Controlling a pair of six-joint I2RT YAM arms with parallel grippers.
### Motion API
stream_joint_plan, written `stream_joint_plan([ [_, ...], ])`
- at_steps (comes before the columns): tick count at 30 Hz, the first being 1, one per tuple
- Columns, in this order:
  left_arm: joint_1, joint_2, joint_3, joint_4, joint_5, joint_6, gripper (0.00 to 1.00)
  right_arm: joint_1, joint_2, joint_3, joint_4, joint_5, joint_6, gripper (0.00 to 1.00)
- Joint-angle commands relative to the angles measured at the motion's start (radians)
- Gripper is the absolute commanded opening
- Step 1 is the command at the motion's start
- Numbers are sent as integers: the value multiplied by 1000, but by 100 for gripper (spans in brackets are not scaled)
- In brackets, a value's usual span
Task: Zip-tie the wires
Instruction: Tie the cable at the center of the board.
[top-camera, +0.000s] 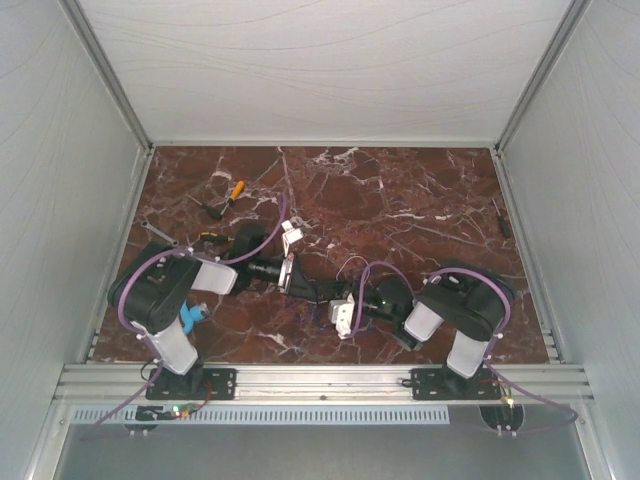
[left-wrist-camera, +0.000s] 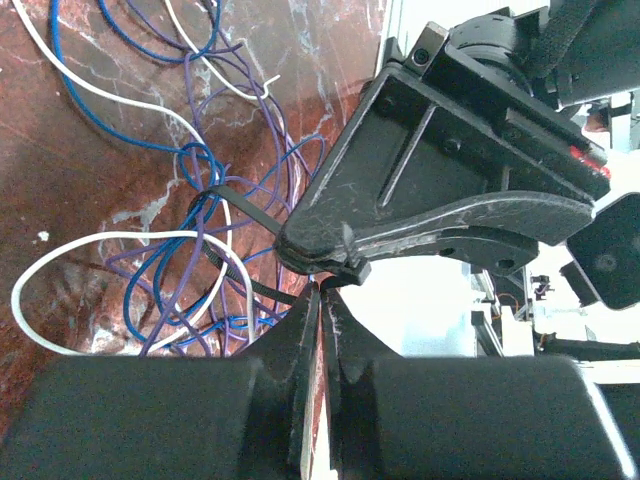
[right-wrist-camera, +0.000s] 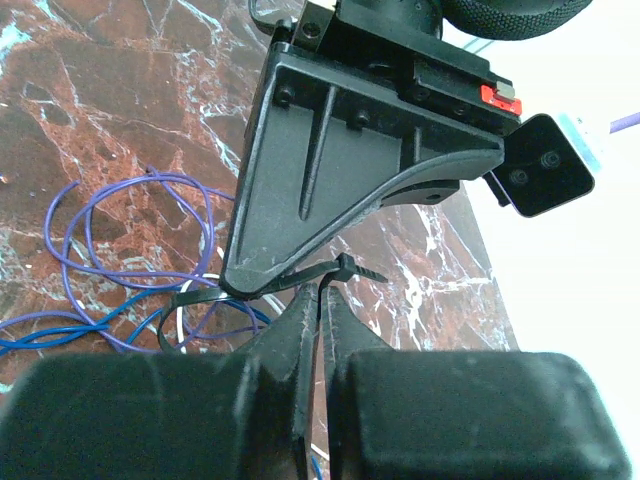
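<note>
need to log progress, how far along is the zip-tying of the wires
Done: the tie is looped round the wires and seems threaded through its head. In hand: the left gripper and right gripper are both shut on the tie, tip to tip. Left: the loop looks slack, so it likely needs pulling tight.

On table (top-camera: 420, 190), wires (left-wrist-camera: 205, 162) at centre, zip tie (right-wrist-camera: 345, 270) around them, screwdriver (top-camera: 234, 192) behind, far left.
</note>
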Motion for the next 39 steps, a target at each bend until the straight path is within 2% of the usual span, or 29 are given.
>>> stream_joint_plan([
  [1, 12, -7, 40, 138, 31, -47, 0, 25, -2, 3, 3, 3, -83, 0],
  [14, 55, -8, 23, 157, -15, -97, 0, 42, -1, 1, -7, 33, -131, 0],
  [39, 92, 46, 90, 141, -47, -141, 0, 75, -13, 9, -26, 47, -159, 0],
])
